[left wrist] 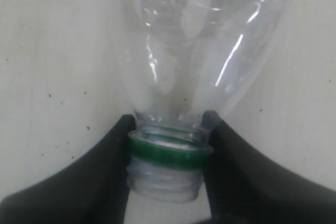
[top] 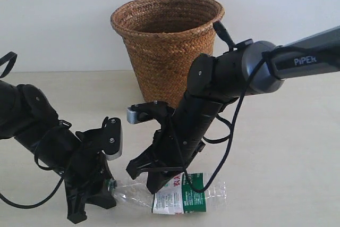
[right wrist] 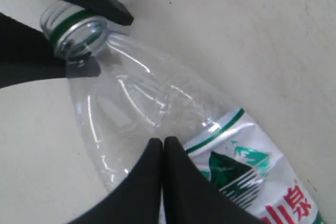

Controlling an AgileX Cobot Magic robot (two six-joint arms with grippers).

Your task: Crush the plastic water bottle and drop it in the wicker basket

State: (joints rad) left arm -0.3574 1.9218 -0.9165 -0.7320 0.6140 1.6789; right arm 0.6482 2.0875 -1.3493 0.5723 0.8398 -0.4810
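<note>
The plastic water bottle lies on its side on the table, in front of the wicker basket. It has no cap; a green ring sits under the open threaded mouth. My left gripper is shut on the bottle's neck, one finger on each side at the green ring. My right gripper is shut with its tips together, resting on the clear, dented body just beside the white-and-green label. Nothing sits between its fingers.
The basket stands upright at the back of the pale table, behind both arms. The right arm's cable loops down toward the bottle. A white wall lies behind.
</note>
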